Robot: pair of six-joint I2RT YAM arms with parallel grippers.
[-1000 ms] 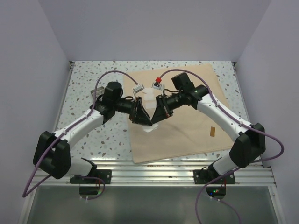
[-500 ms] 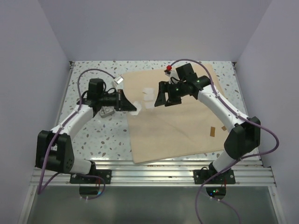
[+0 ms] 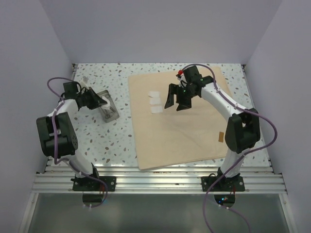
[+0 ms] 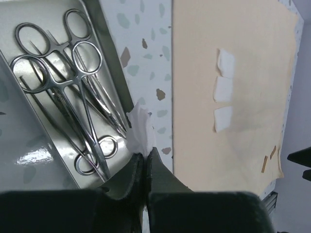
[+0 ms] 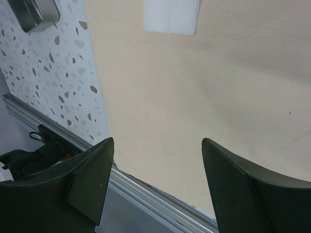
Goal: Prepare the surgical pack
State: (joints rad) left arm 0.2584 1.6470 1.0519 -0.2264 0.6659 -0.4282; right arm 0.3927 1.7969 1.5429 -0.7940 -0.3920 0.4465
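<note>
The surgical pack's tan cloth lies spread flat on the table. White gauze squares rest on its left part; the left wrist view shows three in a row. The silver tin sits left of the cloth with steel instruments inside. My left gripper hovers at the tin's edge, shut on a white gauze piece. My right gripper hangs open above the cloth, nothing between its fingers, one gauze square ahead of it.
A small brown strip lies on the cloth's right part. Pale walls close in the speckled table on three sides. An aluminium rail runs along the near edge.
My left arm has swung from the cloth's middle out to the tin on the left, shut on a gauze piece. My right gripper has opened and drawn back toward the cloth's far side.
</note>
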